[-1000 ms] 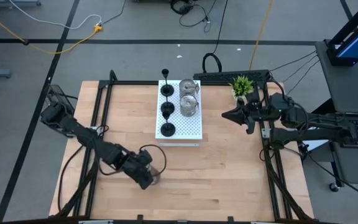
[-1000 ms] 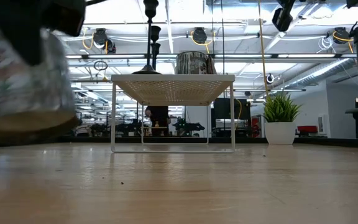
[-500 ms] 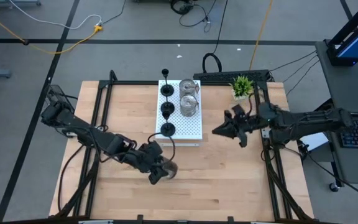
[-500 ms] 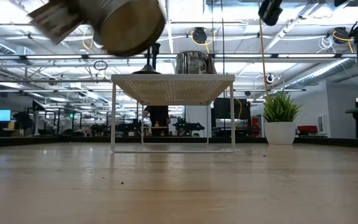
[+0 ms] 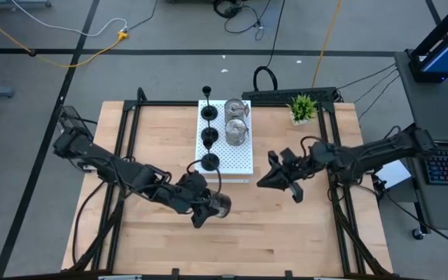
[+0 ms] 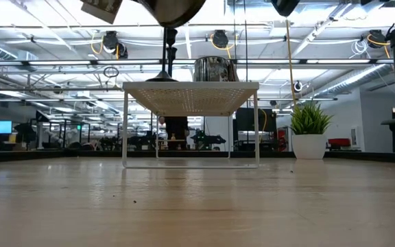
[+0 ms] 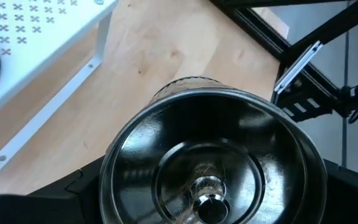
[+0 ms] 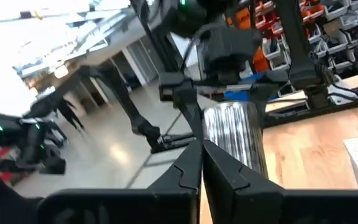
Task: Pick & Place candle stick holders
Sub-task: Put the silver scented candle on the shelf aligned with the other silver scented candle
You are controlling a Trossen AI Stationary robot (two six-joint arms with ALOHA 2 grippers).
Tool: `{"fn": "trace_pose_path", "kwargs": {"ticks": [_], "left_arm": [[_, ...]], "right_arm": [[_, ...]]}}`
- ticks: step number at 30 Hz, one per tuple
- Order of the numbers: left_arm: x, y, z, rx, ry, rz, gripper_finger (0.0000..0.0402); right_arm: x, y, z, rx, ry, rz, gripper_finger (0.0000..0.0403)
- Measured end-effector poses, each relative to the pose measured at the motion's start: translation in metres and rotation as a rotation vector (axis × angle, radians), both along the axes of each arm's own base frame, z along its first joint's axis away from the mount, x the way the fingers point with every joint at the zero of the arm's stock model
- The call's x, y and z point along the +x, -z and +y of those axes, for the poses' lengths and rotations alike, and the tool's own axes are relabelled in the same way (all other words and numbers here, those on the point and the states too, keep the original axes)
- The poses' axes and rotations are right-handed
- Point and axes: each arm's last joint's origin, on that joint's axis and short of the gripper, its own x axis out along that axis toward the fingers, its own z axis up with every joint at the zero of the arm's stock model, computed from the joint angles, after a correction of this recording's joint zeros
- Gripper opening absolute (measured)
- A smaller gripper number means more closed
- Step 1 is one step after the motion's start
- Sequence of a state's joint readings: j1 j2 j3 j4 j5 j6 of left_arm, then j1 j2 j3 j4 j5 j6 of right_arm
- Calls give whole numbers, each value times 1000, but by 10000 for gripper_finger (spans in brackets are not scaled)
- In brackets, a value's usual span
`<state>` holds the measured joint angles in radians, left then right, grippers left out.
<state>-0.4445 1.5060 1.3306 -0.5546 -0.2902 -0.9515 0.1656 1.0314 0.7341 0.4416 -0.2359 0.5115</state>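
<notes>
My left gripper (image 5: pixel 205 210) is shut on a squat silver candle stick holder (image 5: pixel 218 205), above the table just near of the white perforated board (image 5: pixel 239 159). In the left wrist view the holder's open mouth (image 7: pixel 210 168) fills the lower middle of the picture. Three black holders (image 5: pixel 208 138) and two silver ones (image 5: pixel 236 132) stand on the board. My right gripper (image 5: pixel 264 182) hangs shut in the air right of the board, pointing toward the held holder (image 8: pixel 232 140). My left gripper pinches the silver holder's ribbed side wall (image 7: pixel 185 87) between its two fingers (image 7: pixel 61 196), one on each side. The fingers come from the table's left, slanting down. The holder is lifted clear of the table (image 6: pixel 170 8) and tilted, its mouth toward the wrist.
A small green potted plant (image 5: pixel 302 107) stands at the far right of the table. The board stands on thin legs (image 6: pixel 125 130) with open room beneath it. Bare wood lies near of the board (image 5: pixel 271 233). Black frame rails run along both table sides.
My left gripper has risen from the table with the silver holder and gone right, toward the board, tipping the holder. My right gripper, still shut, has moved from the far right toward the table's middle and near side.
</notes>
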Motion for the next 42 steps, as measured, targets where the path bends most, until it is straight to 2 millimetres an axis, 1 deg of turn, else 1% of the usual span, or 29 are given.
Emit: {"fn": "trace_pose_path", "kwargs": {"ticks": [4,7,9,11,15,18,24,31,34,36,42], "left_arm": [[8,1,-3,8,4,5,354],[16,2,-6,18,16,3,354],[19,1,-7,22,24,3,354],[22,0,-7,29,26,3,354],[28,-5,-6,51,29,-11,354],[31,-10,-3,64,27,-34,354],[33,-10,4,99,6,-35,354],[37,-13,7,132,-5,-87,354],[37,-13,8,143,-9,-78,354],[36,-12,8,148,-11,-72,354],[36,-12,8,162,-10,-70,354]], "right_arm": [[8,8,4,-63,28,15,25],[13,11,10,-165,49,-6,52],[17,8,15,-242,72,-24,74],[19,6,21,-329,95,-5,99],[25,3,31,-514,143,100,149],[29,-5,37,-600,161,155,186],[39,-19,49,-671,153,258,251],[57,-31,58,-728,118,423,304],[61,-36,60,-741,112,464,318],[61,-39,60,-736,114,460,324],[59,-42,59,-706,122,460,325]]}}
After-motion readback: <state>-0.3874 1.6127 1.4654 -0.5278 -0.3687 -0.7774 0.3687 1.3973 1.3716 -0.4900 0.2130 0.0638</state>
